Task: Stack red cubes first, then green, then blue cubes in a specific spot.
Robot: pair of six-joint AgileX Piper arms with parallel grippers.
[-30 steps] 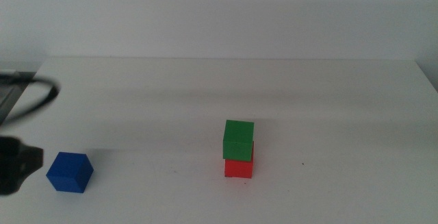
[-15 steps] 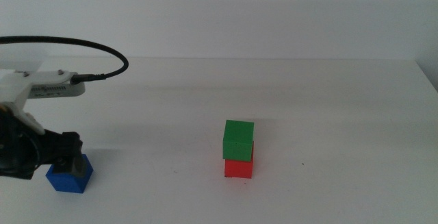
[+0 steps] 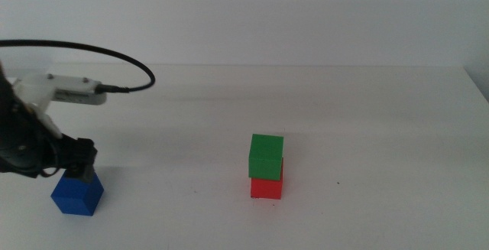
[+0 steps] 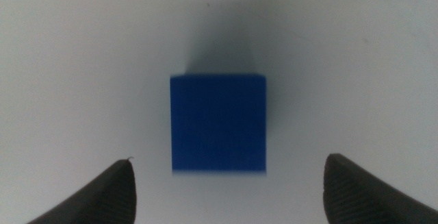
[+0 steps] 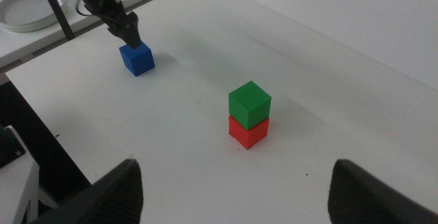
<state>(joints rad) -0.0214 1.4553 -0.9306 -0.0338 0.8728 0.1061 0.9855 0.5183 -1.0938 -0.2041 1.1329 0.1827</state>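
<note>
Nearest the camera in the middle view, at the table's front left, sits the solid deep-blue cube with matte faces point(image 3: 77, 193), flat on the white tabletop point(image 3: 367, 112). The left gripper point(image 3: 76, 166) hangs directly above it, on the dark arm that enters from the left with a white wrist housing and a looping black cable point(image 3: 114, 55). In the left wrist view its two dark jaws are spread wide, well wider than the blue cube point(image 4: 217, 124), which lies centred between them and a little beyond their tips; neither jaw touches it and the gripper holds nothing. Farther right and slightly deeper on the table, well apart from the blue cube, the small matte green cube point(image 3: 266, 156) rests squarely on top of the small bright-red cube point(image 3: 266, 186), the two forming a short upright stack. The right gripper point(image 5: 233, 183) waits high above the table, its jaws far apart and empty, looking down on the stack.
</note>
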